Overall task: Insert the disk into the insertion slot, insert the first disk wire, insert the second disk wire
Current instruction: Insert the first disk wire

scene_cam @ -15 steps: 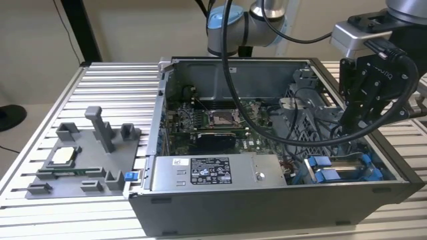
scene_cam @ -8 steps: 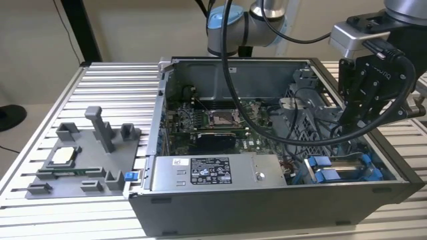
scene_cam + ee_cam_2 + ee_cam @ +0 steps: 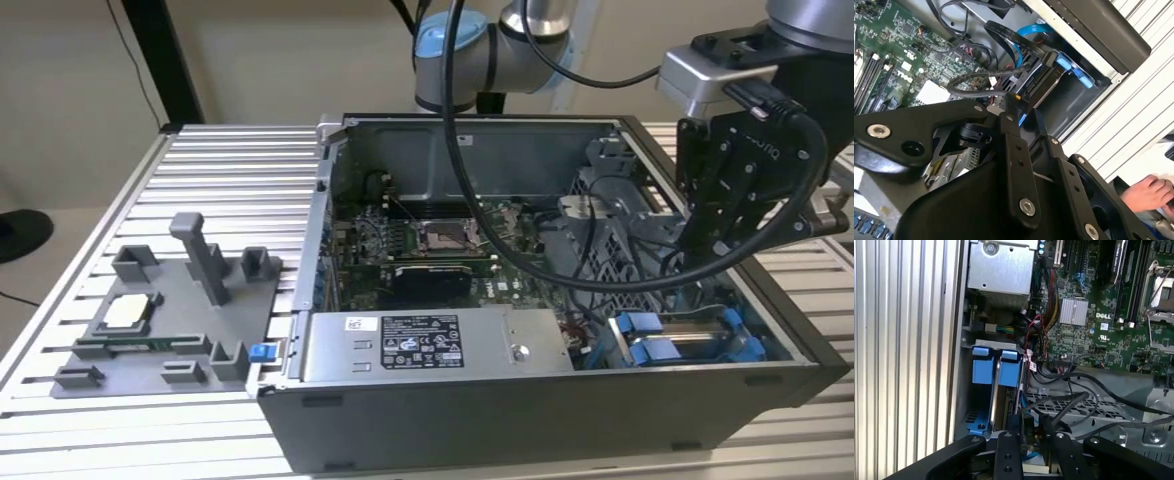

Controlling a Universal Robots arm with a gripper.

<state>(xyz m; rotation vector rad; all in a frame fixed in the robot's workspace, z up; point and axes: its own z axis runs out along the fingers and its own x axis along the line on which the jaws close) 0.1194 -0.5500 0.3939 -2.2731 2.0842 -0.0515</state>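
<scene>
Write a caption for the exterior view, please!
Gripper hangs inside the open computer case near the blue-framed disk.

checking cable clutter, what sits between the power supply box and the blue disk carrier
A small bunch of red and dark wires lies between the power supply box and the blue disk carrier, seen in the exterior view.

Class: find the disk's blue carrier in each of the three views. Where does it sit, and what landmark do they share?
Exterior view: the blue carrier is in the case's near corner, at the exterior view's right, beside the power-supply box.
First wrist view: the blue carrier sits between the case wall and the motherboard.
Second wrist view: the blue carrier lies against the case wall.
Shared landmark: the green motherboard.
</scene>
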